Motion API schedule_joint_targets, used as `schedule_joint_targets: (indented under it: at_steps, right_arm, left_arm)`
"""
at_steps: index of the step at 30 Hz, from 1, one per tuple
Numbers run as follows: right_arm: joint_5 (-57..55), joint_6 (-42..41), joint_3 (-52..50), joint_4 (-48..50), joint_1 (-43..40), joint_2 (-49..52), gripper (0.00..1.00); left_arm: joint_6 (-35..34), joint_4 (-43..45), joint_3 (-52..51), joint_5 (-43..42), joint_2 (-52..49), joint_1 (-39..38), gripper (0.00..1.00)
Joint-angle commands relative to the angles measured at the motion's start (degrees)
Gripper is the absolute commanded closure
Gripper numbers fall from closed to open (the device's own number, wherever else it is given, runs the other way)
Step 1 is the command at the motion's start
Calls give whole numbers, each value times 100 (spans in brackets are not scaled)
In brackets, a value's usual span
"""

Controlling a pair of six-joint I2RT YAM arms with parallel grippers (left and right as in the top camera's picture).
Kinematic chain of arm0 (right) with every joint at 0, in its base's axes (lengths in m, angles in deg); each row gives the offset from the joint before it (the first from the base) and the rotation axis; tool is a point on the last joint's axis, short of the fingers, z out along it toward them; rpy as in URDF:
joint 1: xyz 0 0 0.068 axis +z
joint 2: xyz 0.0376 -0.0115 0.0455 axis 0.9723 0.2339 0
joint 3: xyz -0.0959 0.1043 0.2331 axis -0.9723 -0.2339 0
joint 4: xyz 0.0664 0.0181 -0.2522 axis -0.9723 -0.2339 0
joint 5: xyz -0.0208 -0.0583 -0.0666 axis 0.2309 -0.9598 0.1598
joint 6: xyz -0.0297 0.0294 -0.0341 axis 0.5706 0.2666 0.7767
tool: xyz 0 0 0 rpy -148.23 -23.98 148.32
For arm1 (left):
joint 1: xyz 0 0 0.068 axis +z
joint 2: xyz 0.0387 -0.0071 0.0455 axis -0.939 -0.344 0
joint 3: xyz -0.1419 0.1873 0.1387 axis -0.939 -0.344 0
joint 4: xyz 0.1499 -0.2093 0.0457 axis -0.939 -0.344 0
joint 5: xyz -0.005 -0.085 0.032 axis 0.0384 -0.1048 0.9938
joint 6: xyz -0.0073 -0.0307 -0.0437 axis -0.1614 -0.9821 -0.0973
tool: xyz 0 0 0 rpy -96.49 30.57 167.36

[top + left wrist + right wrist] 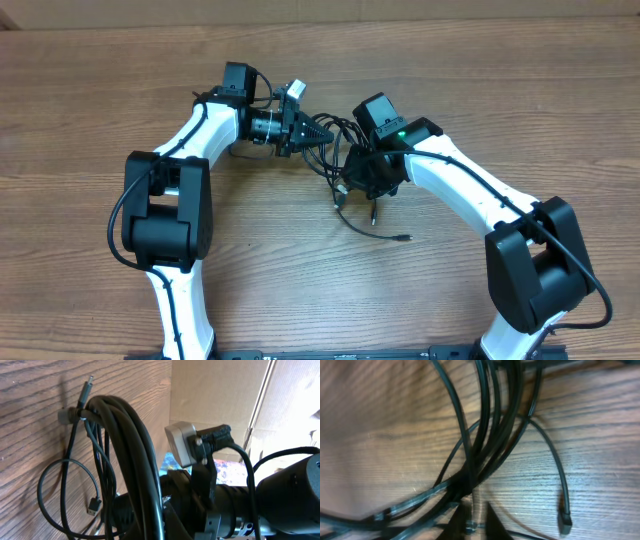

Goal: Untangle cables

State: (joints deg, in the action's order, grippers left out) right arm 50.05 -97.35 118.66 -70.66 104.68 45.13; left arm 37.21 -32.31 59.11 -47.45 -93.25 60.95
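The cables [335, 135] are a tangle of thin black cords mid-table between my two grippers. My left gripper [312, 132] points right and is shut on the looped bundle, which rises as a thick arc in the left wrist view [135, 435] from its jaws [165, 515]. A silver plug tip [87, 387] and a USB plug [93, 505] hang from it. My right gripper [352, 185] sits over the lower part of the tangle. In the right wrist view its fingertips [473, 522] are close together on a thin cord of the crossing strands [490, 435].
One loose cord end [405, 238] trails toward the front, and another plug [565, 522] lies on the wooden table [100, 100]. The right arm's wrist camera [182, 442] is close behind the bundle. A cardboard wall [215, 390] stands at the far side.
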Motion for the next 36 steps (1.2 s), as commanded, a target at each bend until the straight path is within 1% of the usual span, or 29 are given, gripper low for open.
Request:
schedule_joint_targets:
  at_steps: [1, 4, 7, 10, 11, 13, 16, 21, 26, 33, 36]
  right_arm:
    - [-136, 175, 26, -48, -28, -46, 96]
    - [184, 511, 238, -284, -219, -96, 96]
    - [686, 968, 485, -319, -479, -223, 96]
    - [1073, 999, 643, -282, -804, -313, 96]
    - [1121, 999, 645, -258, -855, -313, 96]
    - [1174, 997, 645, -208, -999, -313, 96]
    - [1169, 994, 645, -72, -1049, -310, 96]
    - [1130, 951, 638, 177, -1012, -310, 96]
    - [570, 953, 507, 260, -876, -310, 96]
    - [24, 957, 282, 282, -833, -284, 96]
    - [-13, 957, 269, 293, -835, -284, 96]
  left_arm:
    - [190, -39, 129, -280, 24, -11, 96]
    - [442, -136, 129, -278, 24, -11, 96]
    - [916, -356, 129, -275, 24, -11, 96]
    - [1338, -520, 129, -278, 24, -11, 96]
    - [1408, -544, 129, -278, 24, -13, 96]
    - [1786, -754, 129, -275, 24, -35, 96]
    - [2033, -979, 129, -278, 24, -94, 96]
    - [2041, -1097, 129, -358, 24, -245, 96]
    - [2048, -1082, 129, -1180, 24, -348, 96]
    - [2048, -1082, 129, -1246, 24, -345, 96]
    - [2048, -1084, 129, -1248, 24, -348, 96]
